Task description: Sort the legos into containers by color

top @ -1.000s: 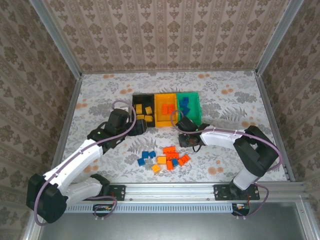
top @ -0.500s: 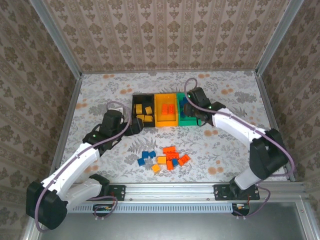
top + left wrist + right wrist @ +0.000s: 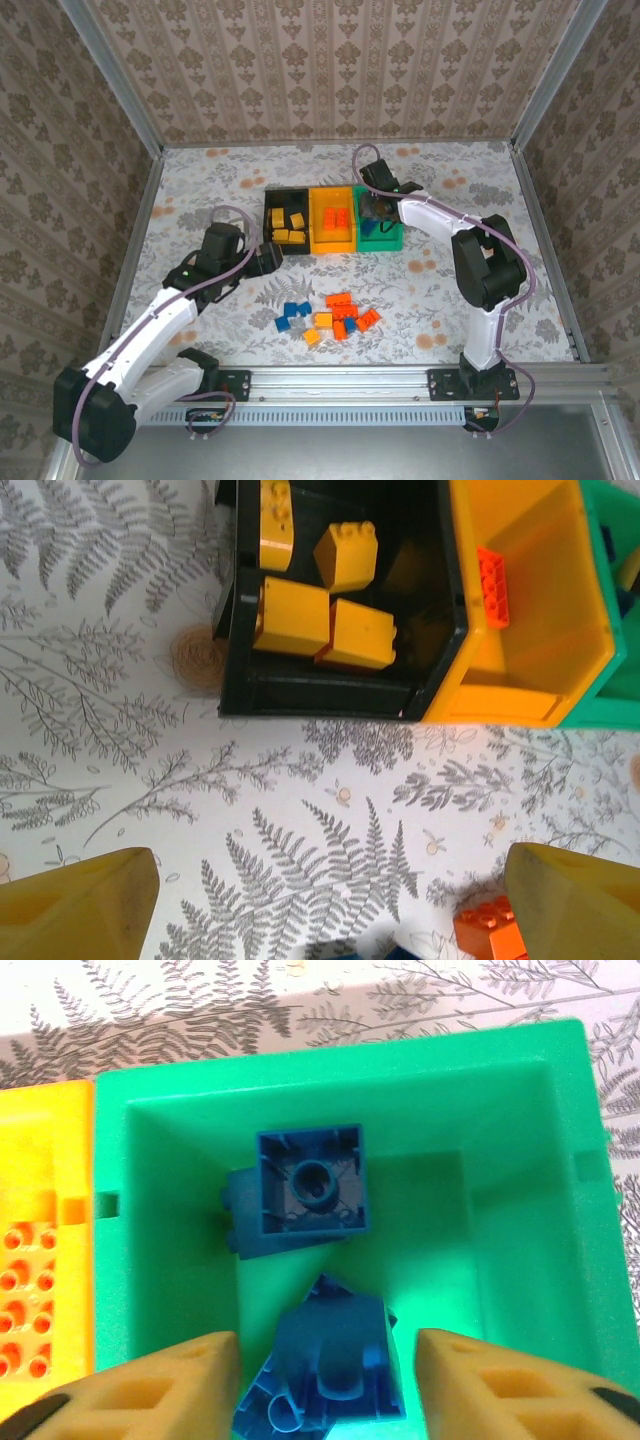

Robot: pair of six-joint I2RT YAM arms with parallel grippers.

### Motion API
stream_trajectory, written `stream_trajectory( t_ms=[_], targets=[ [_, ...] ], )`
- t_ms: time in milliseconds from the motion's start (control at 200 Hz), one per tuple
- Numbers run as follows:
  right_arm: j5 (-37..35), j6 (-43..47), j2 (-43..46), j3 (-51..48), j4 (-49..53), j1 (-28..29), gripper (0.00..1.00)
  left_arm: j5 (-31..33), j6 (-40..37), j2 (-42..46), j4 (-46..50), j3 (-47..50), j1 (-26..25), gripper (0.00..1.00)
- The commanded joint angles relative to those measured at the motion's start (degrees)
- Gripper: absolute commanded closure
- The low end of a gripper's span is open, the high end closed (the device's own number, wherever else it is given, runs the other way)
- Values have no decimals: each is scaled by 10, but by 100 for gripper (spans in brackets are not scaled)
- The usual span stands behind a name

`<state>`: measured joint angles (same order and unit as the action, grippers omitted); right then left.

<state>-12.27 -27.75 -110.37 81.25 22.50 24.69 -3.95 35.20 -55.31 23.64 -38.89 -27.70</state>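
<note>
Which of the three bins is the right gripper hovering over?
The green bin, at the right end of the row beside the yellow-orange bin; the right gripper hangs open above its blue bricks.

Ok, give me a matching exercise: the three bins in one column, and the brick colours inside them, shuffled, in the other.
Column one:
1. black bin
2. yellow-orange bin
3. green bin

Column two:
A. blue bricks
B. yellow bricks
C. red-orange bricks

Pairs: 1-B, 2-C, 3-A.
</note>
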Motion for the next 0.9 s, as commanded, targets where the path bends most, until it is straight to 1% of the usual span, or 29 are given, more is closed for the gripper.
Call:
stream_trajectory(
  t_ms=[0, 130, 255, 365, 470, 575, 670, 795, 895],
  targets=[
    [16, -2, 7, 20, 3, 2, 42, -15, -12, -8, 30, 5, 1, 10],
    [21, -8, 37, 7, -3, 6, 34, -12, -30, -35, 51, -5, -14, 13],
    [29, -16, 78, -32, -18, 16, 30, 11, -41, -76, 73, -16, -60, 14],
    [34, -19, 107, -70, -29, 27, 30, 34, -47, -118, 88, -25, -106, 18],
    [37, -21, 133, -103, -34, 31, 30, 45, -52, -152, 89, -29, -138, 22],
    [35, -22, 155, -131, -41, 31, 30, 63, -64, -178, 85, -42, -177, 21],
    [32, -24, 171, -148, -43, 31, 30, 94, -78, -205, 90, -67, -217, 22],
    [26, -26, 182, -163, -46, 31, 30, 124, -99, -241, 110, -105, -257, 30],
    [23, -26, 183, -167, -45, 28, 30, 136, -106, -261, 131, -122, -275, 35]
  ],
)
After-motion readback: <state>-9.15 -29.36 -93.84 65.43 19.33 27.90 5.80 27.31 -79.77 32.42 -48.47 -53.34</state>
